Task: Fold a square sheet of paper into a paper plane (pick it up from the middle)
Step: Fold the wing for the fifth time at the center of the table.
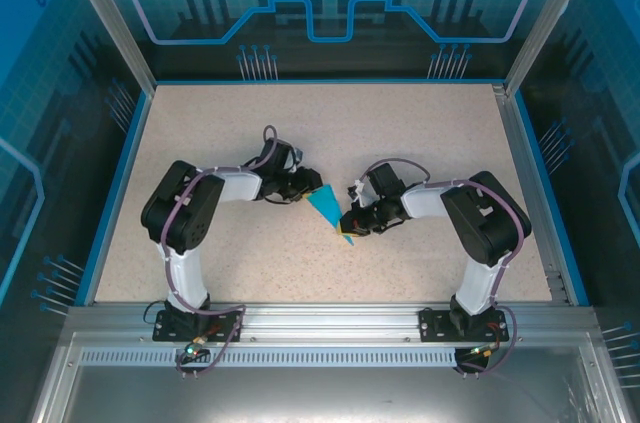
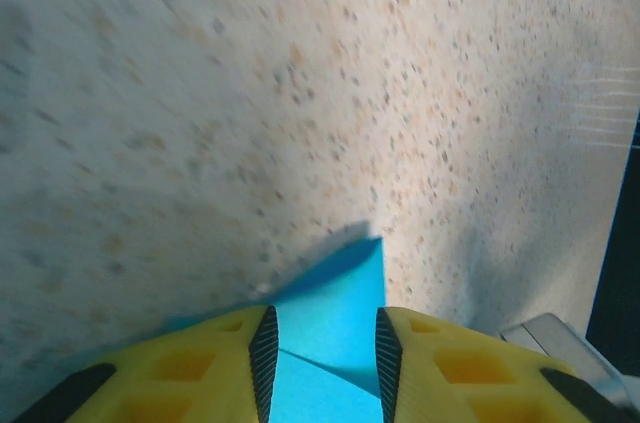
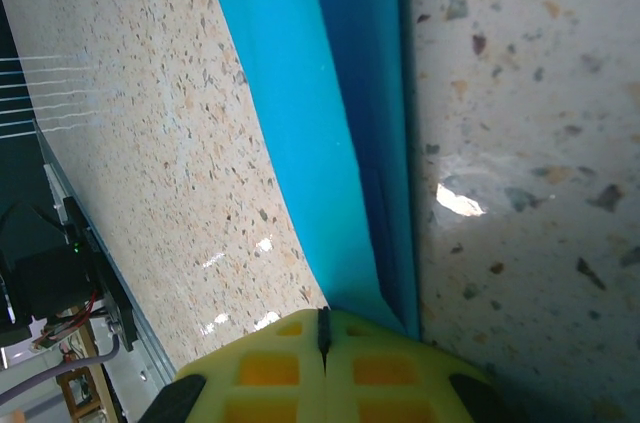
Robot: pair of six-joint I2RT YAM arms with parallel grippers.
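At the near edge, a metal rail (image 1: 320, 321) carries two arm bases, one on each side. From there two black and white arms reach inward over the speckled table (image 1: 420, 133) and meet close to its middle.

There is one piece of paper, the cyan-blue paper plane (image 1: 326, 208). It lies between the two claws, narrow and kite-shaped. Its sharp point is toward the near side and its wider end is toward the left arm.

The left claw (image 1: 303, 195) is at the wider end. In the left wrist view the left claw (image 2: 325, 321) has two yellow fingers with black pads (image 2: 266, 343), standing narrowly apart. The paper plane (image 2: 330, 353) fills the gap between them, and a little blue also shows under the left finger. I cannot tell if the fingers press on the paper.

The right claw (image 1: 352, 223) is at the pointed end. In the right wrist view the right claw (image 3: 322, 321) has its two yellow fingers fully together, with only a dark seam between them. The paper plane (image 3: 300, 93) runs as a long folded strip up to these tips. One flap is lighter and the other is in shadow. I cannot tell if the tips pinch it or only rest on it.

Each claw covers a part of the paper in the top view. Beyond the claws the table is bare up to the blue-lit wall (image 1: 320, 3).
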